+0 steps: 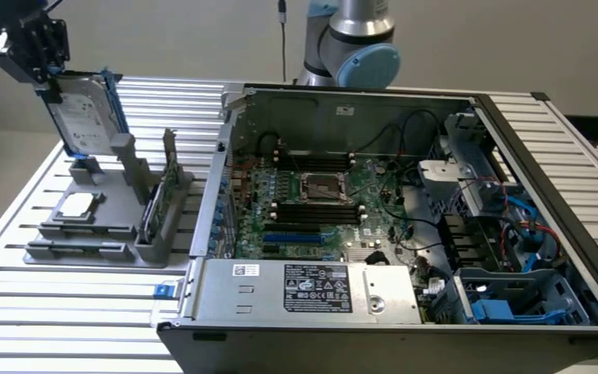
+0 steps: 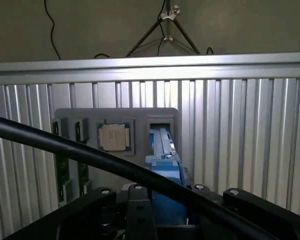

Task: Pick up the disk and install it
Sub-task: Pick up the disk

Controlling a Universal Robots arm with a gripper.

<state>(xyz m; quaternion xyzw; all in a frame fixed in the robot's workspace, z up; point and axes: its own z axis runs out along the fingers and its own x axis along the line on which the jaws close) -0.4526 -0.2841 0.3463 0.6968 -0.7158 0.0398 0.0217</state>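
Gripper (image 1: pixel 50 72) pinching the disk (image 1: pixel 79 117)
Fingers clamp the disk's upper end; it stands upright, lower end at the grey parts fixture (image 1: pixel 112 234) on the slatted table (image 1: pixel 71 312), well apart from the open computer case (image 1: pixel 382 105)

I work in a robotics lab. My bench is a slatted aluminium table (image 1: pixel 60 327) bearing an open computer case (image 1: pixel 351 109), its motherboard (image 1: pixel 320 202) bare, beside a grey parts fixture (image 1: pixel 122 214). A tripod (image 2: pixel 165 25) stands at the far wall.
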